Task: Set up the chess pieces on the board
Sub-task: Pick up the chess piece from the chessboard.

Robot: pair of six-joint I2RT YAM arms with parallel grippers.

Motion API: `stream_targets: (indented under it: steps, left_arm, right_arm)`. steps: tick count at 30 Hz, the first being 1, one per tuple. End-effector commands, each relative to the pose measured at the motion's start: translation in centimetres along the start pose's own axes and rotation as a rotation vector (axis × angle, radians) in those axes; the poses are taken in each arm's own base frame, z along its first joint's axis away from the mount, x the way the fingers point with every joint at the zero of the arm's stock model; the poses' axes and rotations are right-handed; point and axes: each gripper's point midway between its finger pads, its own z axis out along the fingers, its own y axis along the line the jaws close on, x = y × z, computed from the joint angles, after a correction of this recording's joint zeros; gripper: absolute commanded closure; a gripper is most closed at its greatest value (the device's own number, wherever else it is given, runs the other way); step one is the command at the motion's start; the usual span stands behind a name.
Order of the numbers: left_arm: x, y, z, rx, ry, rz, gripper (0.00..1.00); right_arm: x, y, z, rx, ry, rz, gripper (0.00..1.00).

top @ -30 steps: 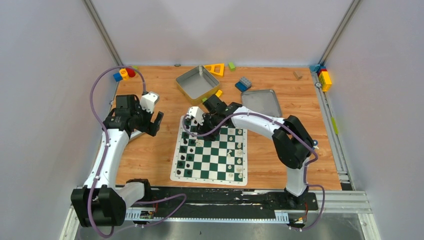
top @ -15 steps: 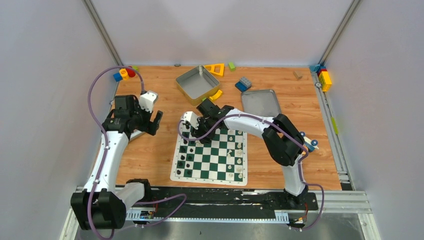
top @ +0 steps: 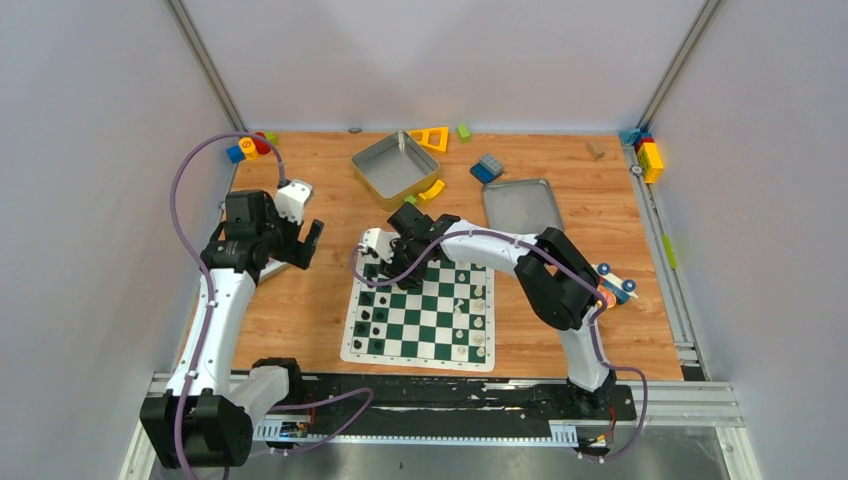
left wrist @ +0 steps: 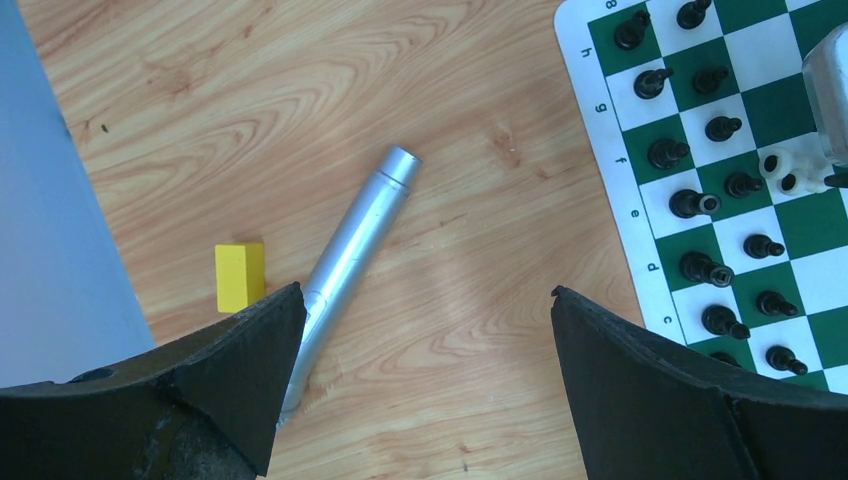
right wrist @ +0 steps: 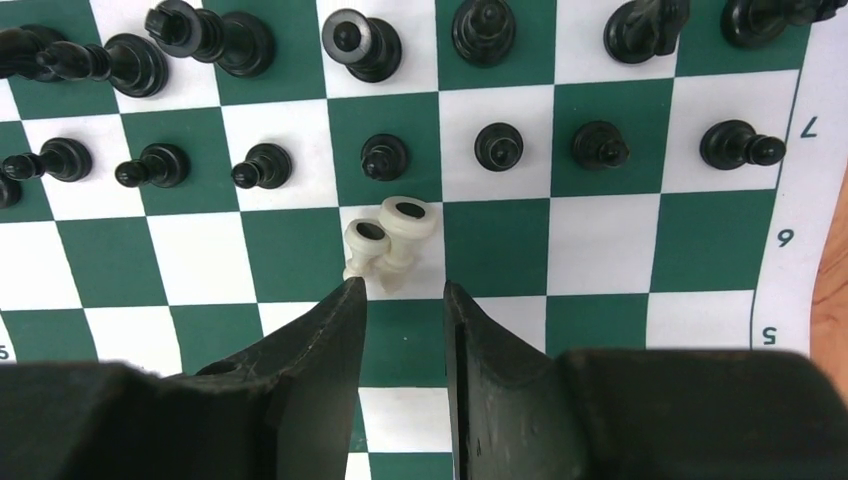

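- Flat square board [top: 420,310] of dark green and white checks with a cream border: landmark for all entries.
- Left gripper [left wrist: 420,300]: black jaws spread wide and empty, over the wooden tabletop [left wrist: 450,150] off the board's left edge.
- Right gripper [right wrist: 400,290]: black jaws narrowly apart with nothing between them, above the board's far-left quarter.
- Black plastic chessmen [right wrist: 385,157]: two ranks along the board's left side.
- Two cream-white plastic chessmen [right wrist: 390,235]: touching each other, on the board just inside the black pawn rank, just ahead of the right fingertips. Advice: centre on one piece only, grip its stem, and spare the pawns.
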Motion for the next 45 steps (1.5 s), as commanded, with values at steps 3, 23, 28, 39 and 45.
stream_targets:
  steps: [3,23,28,39,45]
  left_arm:
    - [-0.8,0.4,-0.2,-0.022,-0.038,-0.008,0.00]
    - [-0.7,0.5,-0.2,-0.029,-0.040,-0.005,0.00]
    - [-0.7,0.5,-0.2,-0.026,-0.040,0.002,0.00]
    - [-1.2,-0.4,0.0,0.025,-0.102,0.089,0.00]
    - [-2.8,-3.4,0.1,0.195,-0.220,0.181,0.00]
  right_arm:
    - [-2.4,-0.8,0.1,0.033,-0.052,-0.045,0.67]
    - [-1.8,-0.6,1.2,0.032,-0.028,-0.052,0.75]
    - [-1.4,-0.8,1.3,0.045,-0.015,-0.052,0.79]
    - [-2.8,-1.8,-2.2,0.111,-0.053,-0.068,1.00]
    - [-3.1,-2.7,-5.7,0.155,-0.087,-0.047,1.00]
